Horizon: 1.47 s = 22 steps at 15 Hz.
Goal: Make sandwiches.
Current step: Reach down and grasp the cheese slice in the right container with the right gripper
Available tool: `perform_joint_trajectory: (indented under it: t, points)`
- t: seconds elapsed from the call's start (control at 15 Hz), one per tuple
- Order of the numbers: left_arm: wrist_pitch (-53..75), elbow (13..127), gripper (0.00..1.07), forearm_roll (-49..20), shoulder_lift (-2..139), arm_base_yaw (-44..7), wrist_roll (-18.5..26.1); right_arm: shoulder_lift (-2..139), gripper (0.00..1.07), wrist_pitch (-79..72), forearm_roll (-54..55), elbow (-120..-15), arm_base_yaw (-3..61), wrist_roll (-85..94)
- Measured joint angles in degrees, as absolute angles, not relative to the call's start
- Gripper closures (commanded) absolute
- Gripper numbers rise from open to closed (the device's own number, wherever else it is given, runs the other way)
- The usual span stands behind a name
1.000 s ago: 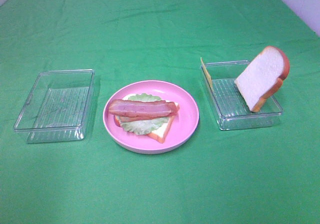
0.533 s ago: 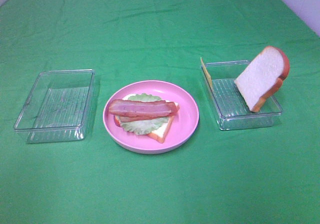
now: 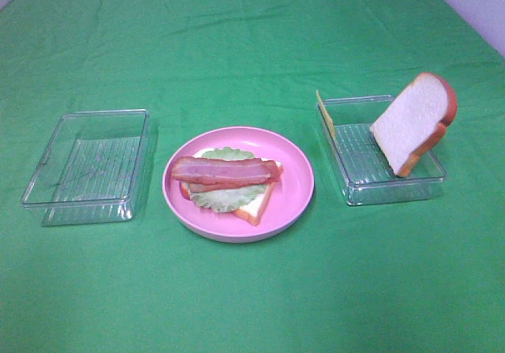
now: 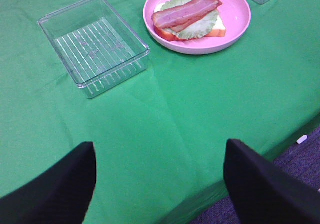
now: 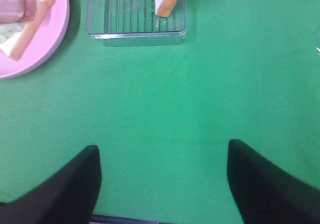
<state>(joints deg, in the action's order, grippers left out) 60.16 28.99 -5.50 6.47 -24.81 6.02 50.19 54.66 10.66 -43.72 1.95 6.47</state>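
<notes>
Nothing moved; bread slice (image 3: 410,124) leans in tray (image 3: 394,189), half-built sandwich (image 3: 227,181) on plate (image 3: 297,181)

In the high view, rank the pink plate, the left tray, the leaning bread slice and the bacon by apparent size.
Largest: pink plate and left tray, too alike to rank.
Then: bread slice.
Smallest: bacon.
</notes>
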Motion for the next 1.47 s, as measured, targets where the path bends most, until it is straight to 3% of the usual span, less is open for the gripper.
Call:
perform_joint_trajectory:
  t: [0.6,1.2,1.47]
  points:
    - [60.33,28.99,0.38,-0.80,-0.23,-24.81,0.46,82.45,0.42,59.93,20.17,-71.96,2.12,9.45]
    - [60.33,28.99,0.38,-0.80,-0.23,-24.81,0.40,103.02,0.42,64.40,13.06,-92.19,16.16,1.66]
    - [60.33,28.99,0.38,-0.80,-0.23,-24.81,0.40,112.76,0.44,69.39,13.24,-101.93,17.65,-3.04]
